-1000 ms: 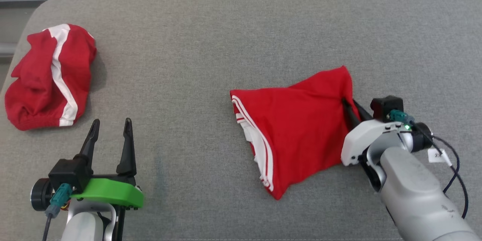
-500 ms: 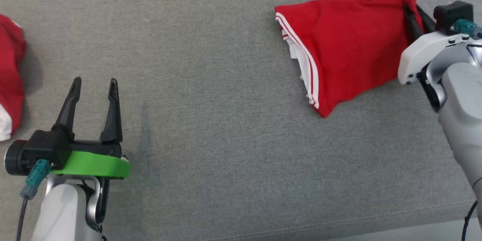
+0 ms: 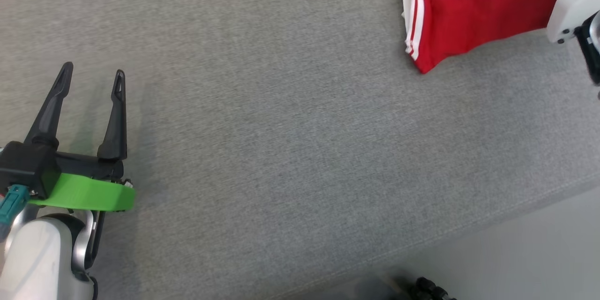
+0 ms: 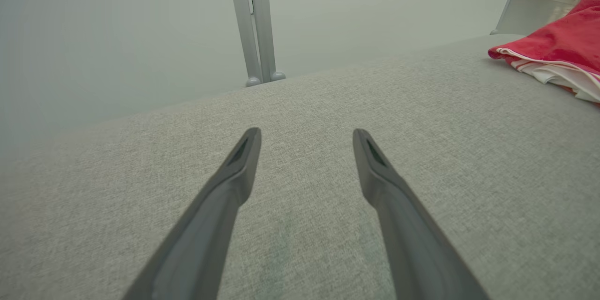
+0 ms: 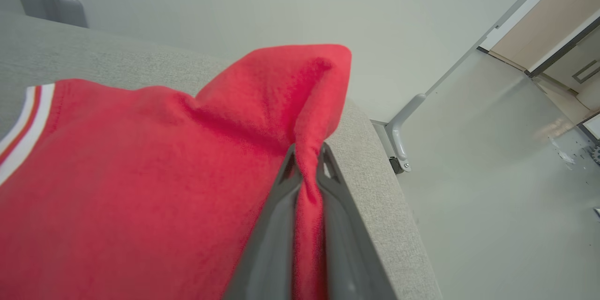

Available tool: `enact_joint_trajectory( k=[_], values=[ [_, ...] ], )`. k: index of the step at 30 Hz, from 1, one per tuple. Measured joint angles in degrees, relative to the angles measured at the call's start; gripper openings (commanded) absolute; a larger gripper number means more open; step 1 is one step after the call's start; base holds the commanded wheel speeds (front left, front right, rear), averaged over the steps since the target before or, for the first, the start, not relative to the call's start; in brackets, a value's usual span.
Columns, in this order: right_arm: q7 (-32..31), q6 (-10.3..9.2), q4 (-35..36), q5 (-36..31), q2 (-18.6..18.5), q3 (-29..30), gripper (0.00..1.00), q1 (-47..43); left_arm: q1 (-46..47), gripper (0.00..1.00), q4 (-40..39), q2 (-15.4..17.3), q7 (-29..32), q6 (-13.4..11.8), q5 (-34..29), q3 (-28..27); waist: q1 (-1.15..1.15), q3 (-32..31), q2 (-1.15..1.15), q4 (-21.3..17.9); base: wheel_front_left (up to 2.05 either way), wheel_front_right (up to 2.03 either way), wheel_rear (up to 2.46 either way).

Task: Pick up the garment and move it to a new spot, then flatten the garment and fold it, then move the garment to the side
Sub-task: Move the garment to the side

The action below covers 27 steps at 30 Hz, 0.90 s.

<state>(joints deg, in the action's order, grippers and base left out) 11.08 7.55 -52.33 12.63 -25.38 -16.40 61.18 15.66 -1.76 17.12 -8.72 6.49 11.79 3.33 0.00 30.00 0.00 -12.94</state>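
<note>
**Q:** How are the jaws set, and what is gripped?

**A:** The right jaws are pressed together on a bunched fold of the red garment [image 5: 140, 187]. The cloth is pinched between them and rises past their tips. The left jaws are spread wide, and nothing is held in them.

**Q:** Which way is the garment laid from each?

**A:** From the pinch the cloth is spread toward the robot's left, its long axis ending in the white-striped hem [image 3: 415, 14]. Most of it appears to be laid on the counter [image 3: 281, 126]. The left jaws are seen well apart from it, with the hem off to their right. The right arm is the nearer, so the next shift is judged to be led from there.

**Q:** What is shown beyond?

**A:** The counter is covered in grey woven fabric, and its rounded corner is found just beside the pinch. A pale floor [image 5: 492, 206] is seen below. A pale wall [image 4: 117, 33] and a grey post [image 4: 258, 23] are seen behind.
</note>
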Motion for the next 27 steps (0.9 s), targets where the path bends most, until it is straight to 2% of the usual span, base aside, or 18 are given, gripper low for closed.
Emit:
enact_joint_trajectory(
  k=[8,15,23,24,25,26,27],
  values=[
    [-3.1,0.00,-0.3,-0.3,-2.9,-2.4,0.00,5.3,-1.5,1.00,-5.4,1.7,2.8,0.0,0.0,0.0,0.00,3.0,0.00,-2.8,0.00,0.00,0.00],
    [-5.0,0.00,-2.1,0.6,-6.0,-2.3,0.00,10.7,-2.1,1.00,-7.9,2.1,3.6,-0.1,0.0,0.3,0.00,4.4,0.00,-2.1,0.00,0.00,0.00],
    [-5.0,0.00,-4.6,0.0,-6.6,-0.9,0.00,12.4,-2.1,1.00,-9.8,2.4,4.1,-0.5,0.2,0.3,0.00,5.9,0.00,-1.4,0.00,0.00,0.00],
    [-4.8,0.00,-5.1,-0.2,-6.5,-0.8,0.18,12.4,-2.1,1.00,-9.8,2.4,4.1,-0.7,0.2,0.3,0.00,6.0,0.00,-1.3,0.00,0.00,0.00],
    [-4.6,0.00,-5.5,-0.6,-6.5,-0.8,0.69,12.4,-2.1,1.00,-9.8,2.4,4.1,-0.7,0.3,0.3,0.00,6.1,0.00,-1.2,0.00,0.00,0.00],
    [-4.3,0.00,-6.0,-0.8,-6.4,-0.4,1.00,12.5,-2.1,1.00,-9.8,2.4,4.0,-0.7,0.5,0.3,0.00,6.1,0.00,-1.1,0.00,0.00,0.00],
    [-3.9,0.00,-6.4,-1.2,-6.4,0.0,1.00,12.6,-2.1,1.00,-9.7,2.4,4.0,-0.8,0.7,0.3,0.00,6.2,0.00,-1.1,0.00,0.00,0.00]
  ],
)
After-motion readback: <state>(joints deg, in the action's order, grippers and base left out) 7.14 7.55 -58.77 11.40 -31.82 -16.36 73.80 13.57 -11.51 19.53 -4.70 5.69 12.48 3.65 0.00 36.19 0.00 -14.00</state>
